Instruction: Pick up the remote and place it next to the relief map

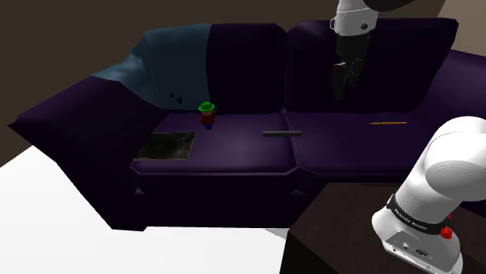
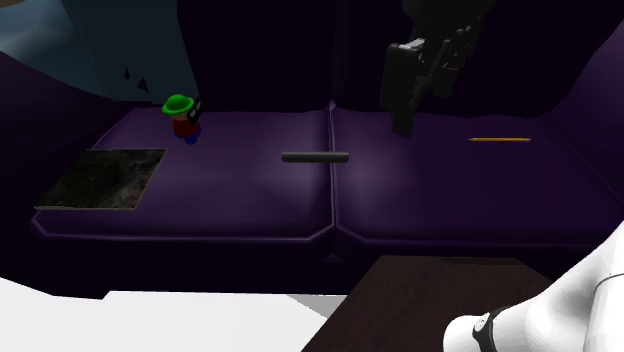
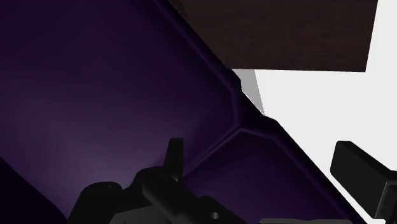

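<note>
The scene is being dominated by a long dark purple upholstered sofa (image 1: 234, 159), with a blue-grey blanket (image 1: 156, 58) being draped over its back and arm at the shoulder view's left. At that view's lower right, the white Franka arm (image 1: 452, 171) is being borne on a dark brown box stand (image 1: 343, 233).

On the left seat cushion, near its front edge, a flat, square, mottled dark relief map (image 1: 165, 145) is being displayed. The all-black two-finger gripper (image 1: 341, 95) is being held well above the right seat cushion, close to the backrest and pointing down. In the wrist view its fingers are being shown apart, with only cushion between them, so it is being judged open and empty.

The slim dark grey bar-shaped remote (image 1: 281, 134) is being supported flat across the seam between the two cushions. It is being placed below the gripper and towards the shoulder view's left, between the gripper and the map. Its long axis is being run along the sofa's length, so the fingers are probably being required to close across its narrow width, front to back.

A small toy figure in a green hat (image 1: 206, 113) and a thin orange stick (image 1: 388, 123) are being left aside.
</note>
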You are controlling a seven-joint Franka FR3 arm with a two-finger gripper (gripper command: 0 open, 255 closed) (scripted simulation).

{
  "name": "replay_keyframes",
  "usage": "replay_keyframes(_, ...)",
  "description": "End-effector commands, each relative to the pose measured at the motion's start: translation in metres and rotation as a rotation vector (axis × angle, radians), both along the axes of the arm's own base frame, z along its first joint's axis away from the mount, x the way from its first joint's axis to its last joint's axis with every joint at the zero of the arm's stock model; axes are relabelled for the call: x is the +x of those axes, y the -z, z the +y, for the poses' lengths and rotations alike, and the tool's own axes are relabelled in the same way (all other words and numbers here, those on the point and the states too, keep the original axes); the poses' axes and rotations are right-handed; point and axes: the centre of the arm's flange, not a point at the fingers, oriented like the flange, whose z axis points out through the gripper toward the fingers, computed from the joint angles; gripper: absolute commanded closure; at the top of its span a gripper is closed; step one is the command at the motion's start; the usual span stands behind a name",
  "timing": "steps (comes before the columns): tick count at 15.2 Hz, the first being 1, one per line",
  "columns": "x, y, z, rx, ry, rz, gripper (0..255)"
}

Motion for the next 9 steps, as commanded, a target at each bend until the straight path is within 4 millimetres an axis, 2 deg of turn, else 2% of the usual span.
replay_keyframes(1, 0.0, 0.0, 0.0, 0.0, 0.0, 0.0, 0)
replay_keyframes(9, 0.054, 0.072, -0.056, 0.051, -0.178, -0.01, 0)
